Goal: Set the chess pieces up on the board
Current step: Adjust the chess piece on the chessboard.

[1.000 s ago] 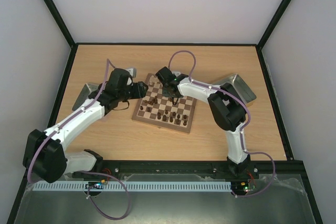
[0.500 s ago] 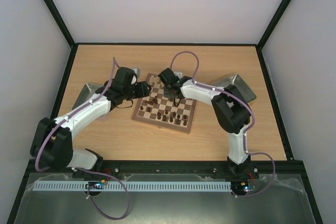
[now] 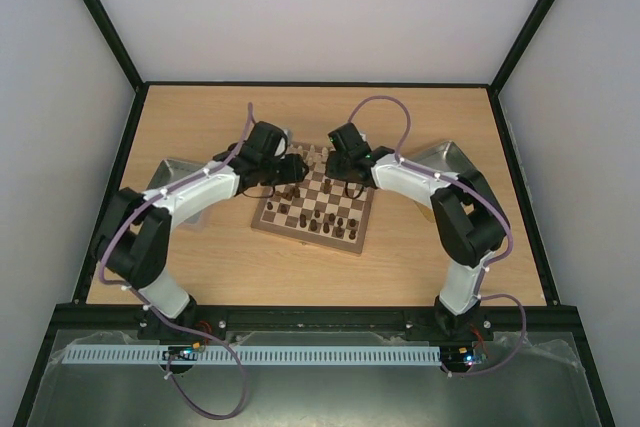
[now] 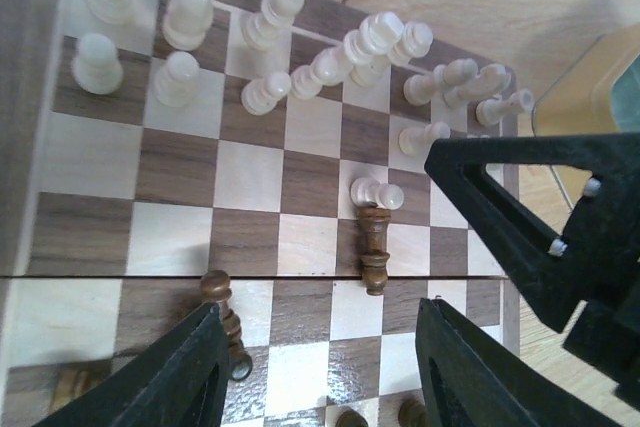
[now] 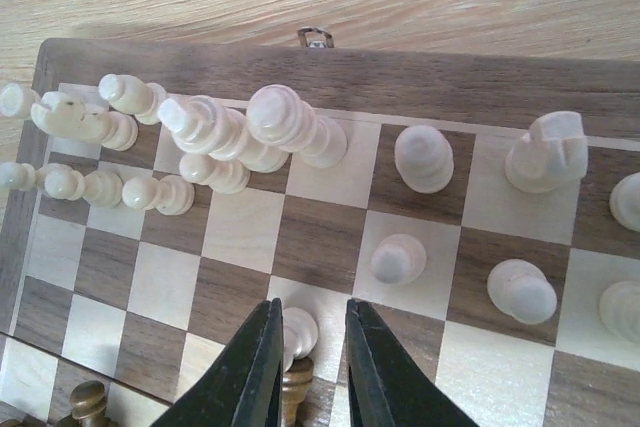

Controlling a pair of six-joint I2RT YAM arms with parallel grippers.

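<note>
The board (image 3: 262,219) lies mid-table with cream chess pieces (image 3: 312,154) crowded along its far rows and dark chess pieces (image 3: 330,223) on the near rows. My left gripper (image 3: 295,173) hovers open and empty over the board's left centre; its jaws (image 4: 320,372) stand wide apart. A dark piece (image 4: 373,247) lies tipped over, touching a cream pawn (image 4: 377,192). My right gripper (image 5: 312,367) straddles that cream pawn (image 5: 301,331), jaws narrow, with a gap left at the right finger. One of its fingers (image 4: 510,222) shows in the left wrist view.
A grey metal tray (image 3: 163,180) sits left of the board and another (image 3: 452,160) to its right. Several cream pieces (image 5: 215,132) stand apart at the far left of the back rows. A dark piece (image 4: 220,295) lies on its side beside my left finger.
The left arm has reached further over the board. The left gripper moved right and away from the tray; the right gripper shifted right and toward the far rows, around the cream pawn.
</note>
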